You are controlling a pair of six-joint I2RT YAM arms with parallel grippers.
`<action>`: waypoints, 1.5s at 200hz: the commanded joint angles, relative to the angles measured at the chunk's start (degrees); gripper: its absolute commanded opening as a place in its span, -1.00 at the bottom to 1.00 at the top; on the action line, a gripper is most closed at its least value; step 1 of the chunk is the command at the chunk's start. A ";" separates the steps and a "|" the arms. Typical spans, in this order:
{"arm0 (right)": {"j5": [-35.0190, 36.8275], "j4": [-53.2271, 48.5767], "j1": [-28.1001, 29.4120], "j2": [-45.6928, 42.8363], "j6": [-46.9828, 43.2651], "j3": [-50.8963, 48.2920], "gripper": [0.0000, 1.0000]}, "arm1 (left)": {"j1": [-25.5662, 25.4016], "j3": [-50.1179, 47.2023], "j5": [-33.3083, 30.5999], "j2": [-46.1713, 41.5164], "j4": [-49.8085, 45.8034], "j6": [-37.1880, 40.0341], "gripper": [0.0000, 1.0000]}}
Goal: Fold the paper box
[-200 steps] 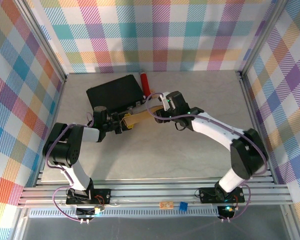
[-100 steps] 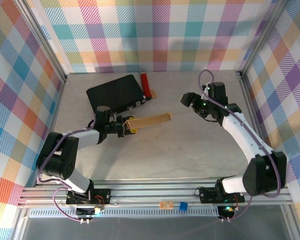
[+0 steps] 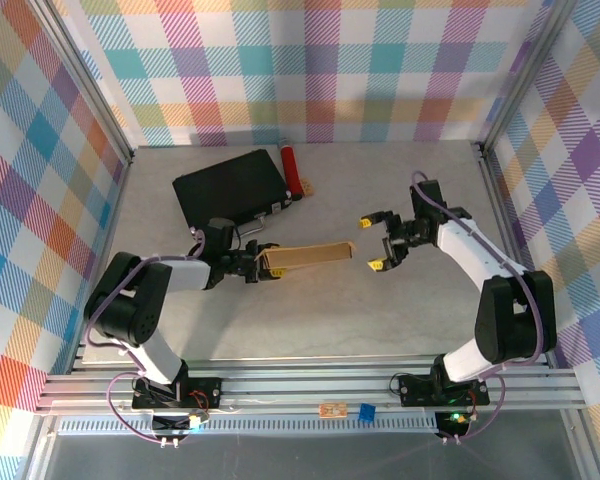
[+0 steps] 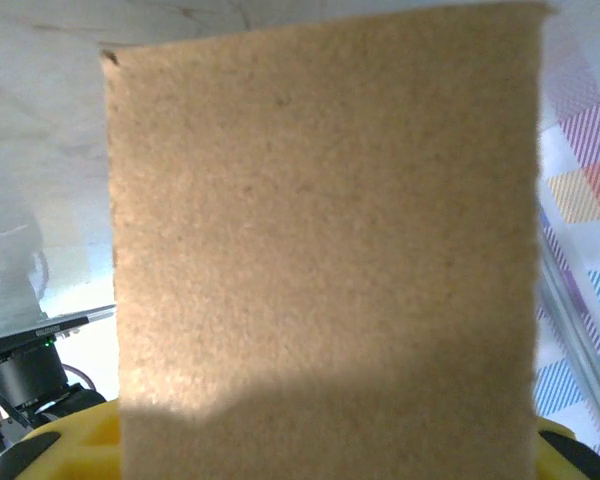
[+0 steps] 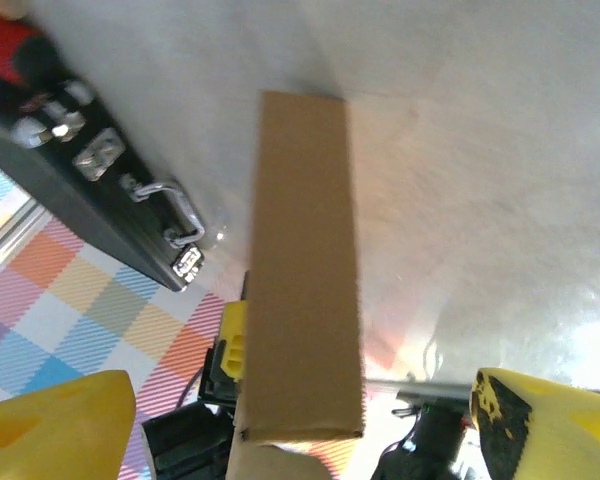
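free end at three o'clock, open jaws facing it

the left gripper [image 3: 261,265] is clamping the nine o'clock end of the plain brown corrugated cardboard paper box [image 3: 310,255], which is held up mid-way across, above the pale grey table [image 3: 400,320], long axis running nine to three o'clock. the right gripper [image 3: 371,242] is standing wide open, holding nothing, just beyond the free end.

The paper box [image 4: 320,250] is matt brown cardboard with a fine, grainy, fibrous face. The bench [image 3: 400,320] looks like pale mottled stone, smooth, with a soft sheen where light strikes it. The black case [image 3: 225,185] has a dull dark shell; its handle [image 5: 180,205] and latches [image 5: 100,150] are bright polished metal. The right tool [image 3: 372,242] has fingers [image 5: 60,425] of smooth yellow plastic, and the frame rails [image 3: 310,385] are brushed metal
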 commanded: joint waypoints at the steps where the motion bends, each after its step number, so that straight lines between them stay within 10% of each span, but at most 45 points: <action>1: -6.42 4.44 0.37 1.13 12.00 -2.95 0.75 | -1.16 -0.28 -0.29 3.69 4.86 -7.07 -0.22; 109: -9.78 9.84 4.22 8.78 22.30 1.72 0.48 | -1.43 -0.31 -0.69 8.89 13.94 -11.52 -0.17; 162: -8.07 7.07 4.42 9.03 24.21 2.61 0.01 | -0.40 0.63 -1.51 7.36 12.16 -9.09 0.36; 223: -6.41 1.59 2.76 10.87 24.54 5.71 -0.09 | 12.95 30.97 -16.70 -3.39 -75.89 57.83 1.00; 257: -6.46 -3.96 1.63 14.20 22.11 11.12 -0.09 | 11.25 45.36 -25.94 -6.06 -80.11 78.66 0.93; 300: -6.83 -9.19 0.43 19.02 19.19 16.60 -0.10 | -4.10 49.15 -30.44 -9.92 -72.13 109.67 0.69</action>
